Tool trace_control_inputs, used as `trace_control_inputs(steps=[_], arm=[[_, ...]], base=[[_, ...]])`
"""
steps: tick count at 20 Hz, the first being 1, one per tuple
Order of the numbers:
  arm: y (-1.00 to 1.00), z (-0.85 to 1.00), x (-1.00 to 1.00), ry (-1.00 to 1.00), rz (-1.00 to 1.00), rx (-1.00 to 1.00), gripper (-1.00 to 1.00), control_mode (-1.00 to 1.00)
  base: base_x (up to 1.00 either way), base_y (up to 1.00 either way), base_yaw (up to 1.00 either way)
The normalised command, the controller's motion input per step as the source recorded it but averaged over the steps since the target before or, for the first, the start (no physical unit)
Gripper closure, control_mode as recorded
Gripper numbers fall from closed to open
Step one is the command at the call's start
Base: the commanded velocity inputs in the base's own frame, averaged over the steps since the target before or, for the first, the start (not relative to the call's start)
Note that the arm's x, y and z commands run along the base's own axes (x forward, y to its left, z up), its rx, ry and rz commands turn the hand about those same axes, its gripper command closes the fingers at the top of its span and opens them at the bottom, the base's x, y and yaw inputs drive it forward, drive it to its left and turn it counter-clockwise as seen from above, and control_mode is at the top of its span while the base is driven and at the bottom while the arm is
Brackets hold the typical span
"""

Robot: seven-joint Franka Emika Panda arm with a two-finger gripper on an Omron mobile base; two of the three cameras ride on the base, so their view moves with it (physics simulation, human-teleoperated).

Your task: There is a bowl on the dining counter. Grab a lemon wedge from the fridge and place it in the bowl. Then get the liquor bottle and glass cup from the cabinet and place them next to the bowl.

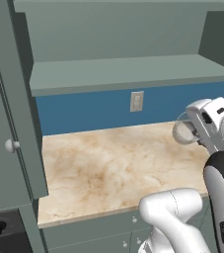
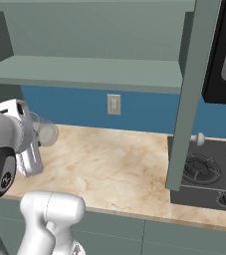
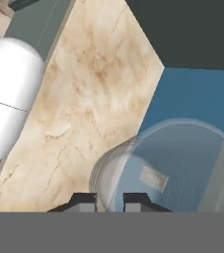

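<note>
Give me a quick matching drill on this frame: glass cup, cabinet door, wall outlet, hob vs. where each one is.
Things:
1. glass cup
2. cabinet door
3. wall outlet
4. hob

Places or states:
A. on the blue backsplash
B. swung open
C. gripped in the gripper, lifted off the worktop
D. right of the beige worktop, seen from the right base view

Pairs: 1-C, 2-B, 3-A, 4-D

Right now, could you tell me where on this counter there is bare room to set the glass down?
The marbled counter is bare from the open cabinet door on its left across to the hob on its right, back to the blue wall. It is crowded only where the gripper holds the glass cup, above the counter.
</note>
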Motion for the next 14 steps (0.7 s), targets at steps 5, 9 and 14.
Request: trace_control_inputs(steps=[5,9,14], arm=[[0.29,-0.15,-0.44,0.06,0.0,-0.05,1.0,-1.0],[0.09,-0.05,-0.23,0.06,0.0,-0.03,1.0,-1.0],[-0.13,0.0,0.0,-0.05,0.03,0.0,1.0,-1.0]], base=[[0.0,0.0,0.0],[0.0,0.0,0.0],[0.0,0.0,0.0]])
